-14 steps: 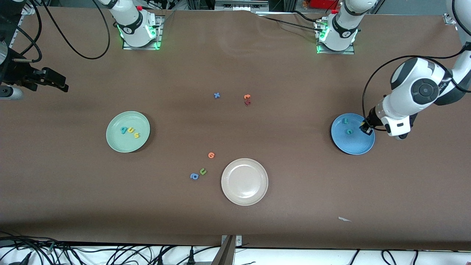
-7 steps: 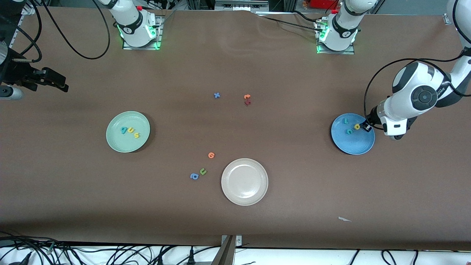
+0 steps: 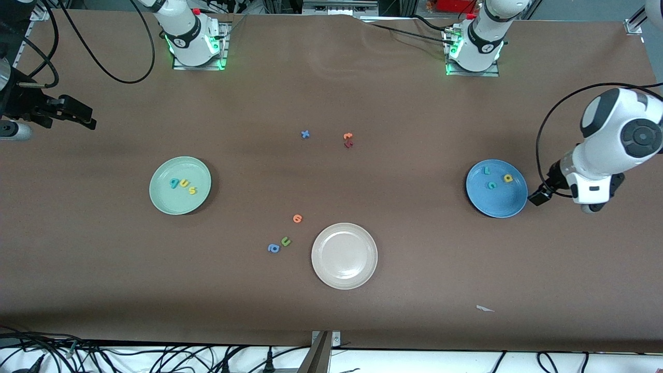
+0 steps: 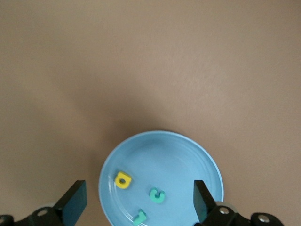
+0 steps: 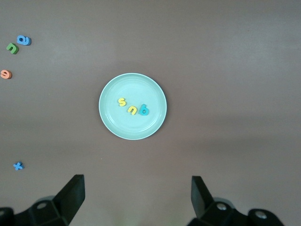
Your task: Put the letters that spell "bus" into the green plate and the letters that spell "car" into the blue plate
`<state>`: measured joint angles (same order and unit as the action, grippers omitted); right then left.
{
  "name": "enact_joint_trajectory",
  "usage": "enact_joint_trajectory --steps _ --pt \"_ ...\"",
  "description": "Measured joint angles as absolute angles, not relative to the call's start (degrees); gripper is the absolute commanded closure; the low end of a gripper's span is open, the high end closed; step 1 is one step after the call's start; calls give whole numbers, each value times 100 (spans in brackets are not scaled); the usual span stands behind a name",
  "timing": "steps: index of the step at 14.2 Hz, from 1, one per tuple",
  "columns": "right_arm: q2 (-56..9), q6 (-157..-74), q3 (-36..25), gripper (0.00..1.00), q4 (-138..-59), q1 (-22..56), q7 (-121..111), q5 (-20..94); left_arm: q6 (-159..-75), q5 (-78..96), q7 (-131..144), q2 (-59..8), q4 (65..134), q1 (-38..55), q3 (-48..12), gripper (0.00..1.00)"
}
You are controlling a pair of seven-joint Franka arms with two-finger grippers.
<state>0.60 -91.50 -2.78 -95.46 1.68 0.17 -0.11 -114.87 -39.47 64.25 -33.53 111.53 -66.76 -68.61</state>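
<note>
Front view, green plate: the green plate (image 3: 179,185) lies toward the right arm's end of the surface (image 3: 414,269) and carries the teal looped letter (image 3: 174,182), the yellow "u" (image 3: 184,184) and the yellow "s" (image 3: 192,190) in a close row.
Front view, blue plate: the blue plate (image 3: 496,188) lies toward the left arm's end and holds the teal "r" (image 3: 486,170), the teal "c" (image 3: 491,185) and the yellow "a" (image 3: 508,178), each apart from the others.
Front view, left hand: the left hand (image 3: 538,197) hangs just off the blue plate's rim, on the side toward its own end of the surface, carrying nothing.
Front view, right hand: the right hand (image 3: 77,115) waits at the surface's edge, well apart from the green plate.
Front view, leftovers: a green "u" (image 3: 285,241), blue "a" (image 3: 273,248) and orange round letter (image 3: 297,218) lie near the cream-white plate (image 3: 344,256); a blue "x" (image 3: 305,134) and an orange-and-red pair (image 3: 348,140) lie farther from the camera.
Left wrist view: fingers (image 4: 75,202) spread wide and empty above the blue plate's edge; all three letters sit inside it.
Right wrist view: fingers (image 5: 71,190) released, empty; the green plate with its three letters is well off from them.
Judgement: both words look sorted, so no letter calls for a reach; the left arm is nearer the blue plate, the right nearer the green.
</note>
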Motion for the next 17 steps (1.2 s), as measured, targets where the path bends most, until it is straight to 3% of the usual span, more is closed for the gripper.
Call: enact_joint_trajectory --steps 4,7,9,11,15,17 --pt "59 -9149 -279 0 -9546 168 17 -11 -10425 -3929 5062 -3345 9855 -6110 -6796 1" --pt "59 -9149 -279 0 -9546 168 17 -11 -10085 -3321 4116 -3282 8872 -5375 -6153 1" --pt "59 -9148 -279 0 -9545 168 17 -11 -9847 -2607 3255 -3114 8282 -4675 -5284 0" --pt "58 -9148 -279 0 -9543 167 17 -10 -9661 -1872 2595 -2793 7884 -3620 -4017 0" --pt "57 -9147 -280 0 -9542 167 17 -11 -9532 -776 1992 -2053 7723 -1277 -1501 4" --pt "57 -9147 -280 0 -9542 167 17 -11 -9431 -421 1775 -1703 7810 -495 -748 7"
